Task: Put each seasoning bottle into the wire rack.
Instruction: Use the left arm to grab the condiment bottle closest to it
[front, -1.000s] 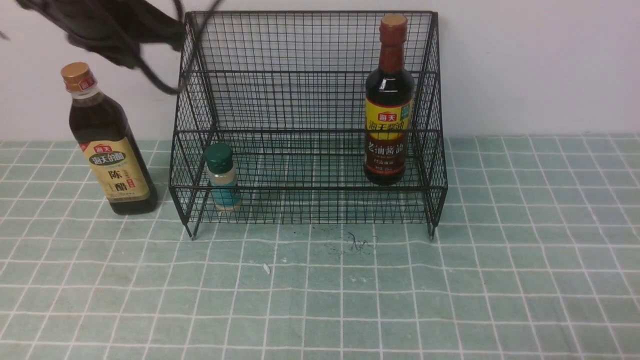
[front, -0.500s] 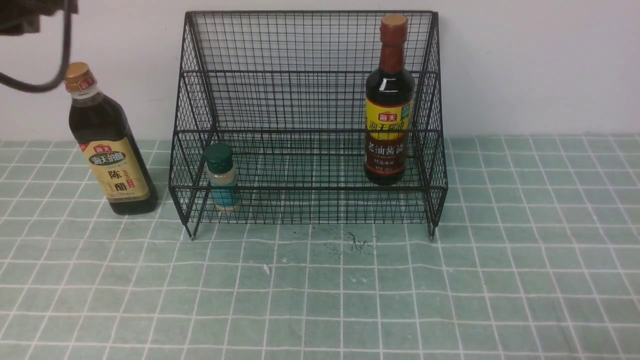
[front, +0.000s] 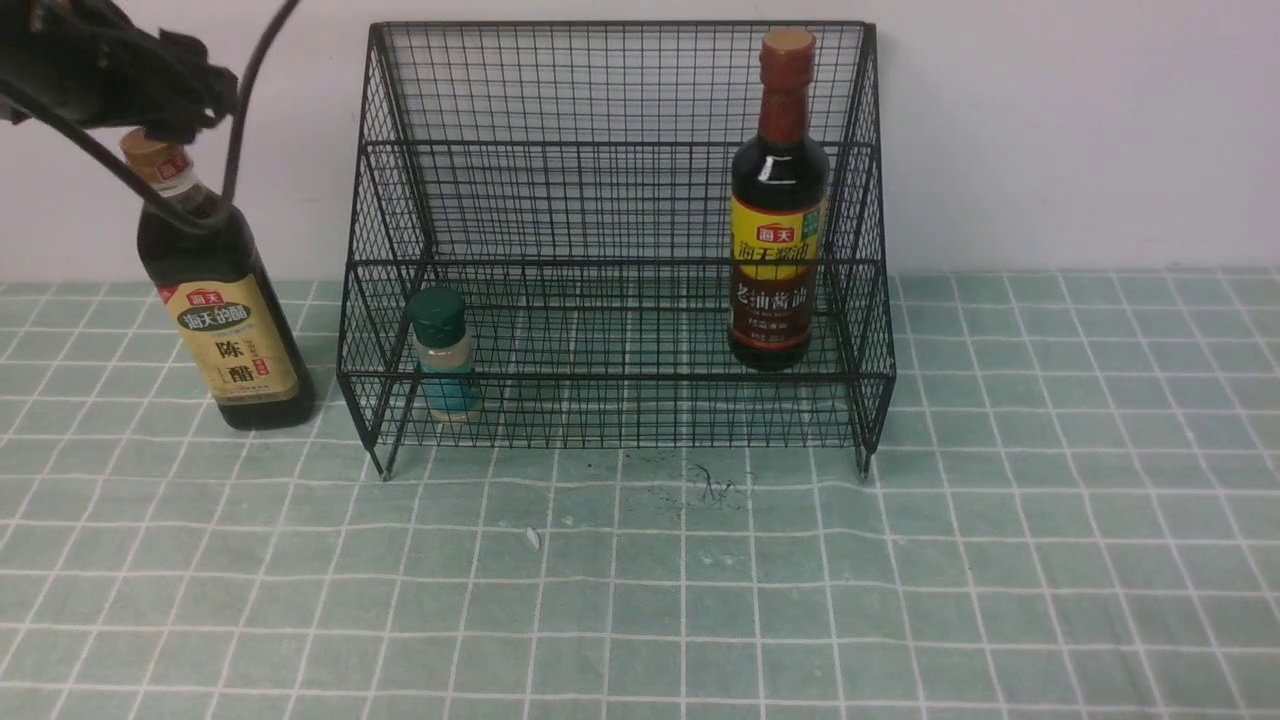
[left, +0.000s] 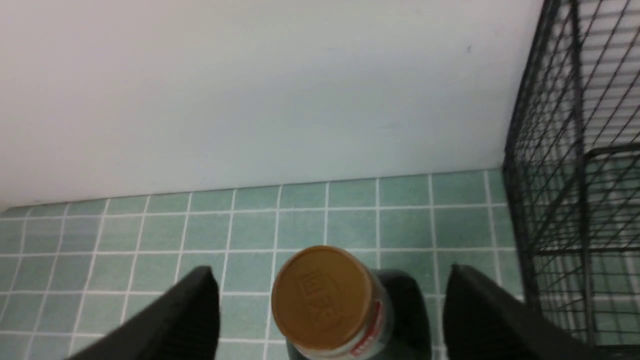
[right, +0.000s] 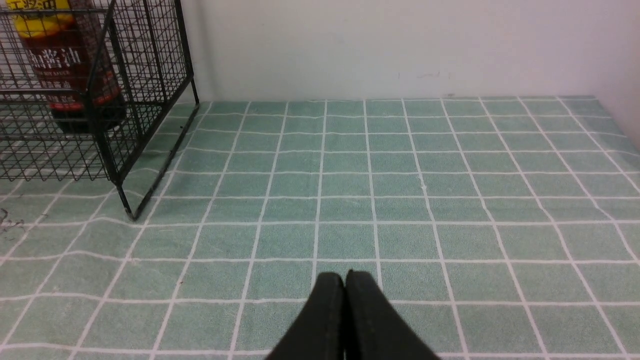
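The gold-capped dark bottle (front: 225, 330) stands on the table just left of the wire rack (front: 620, 25). My left arm (front: 110, 70) hangs over its cap. In the left wrist view my left gripper (left: 331, 272) is open, one finger on each side of the gold cap (left: 322, 297) and neither touching it. The bottle with the brown-red neck (front: 778, 250) stands upright in the rack's right side. The green-capped shaker (front: 443, 350) stands in the rack's front left corner. My right gripper (right: 345, 275) is shut on nothing, low over the cloth to the right of the rack (right: 107, 150).
A green checked cloth (front: 640, 580) covers the table, and a white wall (front: 1050, 130) runs close behind the rack and the bottles. Small dark marks (front: 705, 485) lie on the cloth in front of the rack.
My left arm has swung left from the rack's upper left corner and come down over the gold-capped bottle. The bottles and the rack have not moved.
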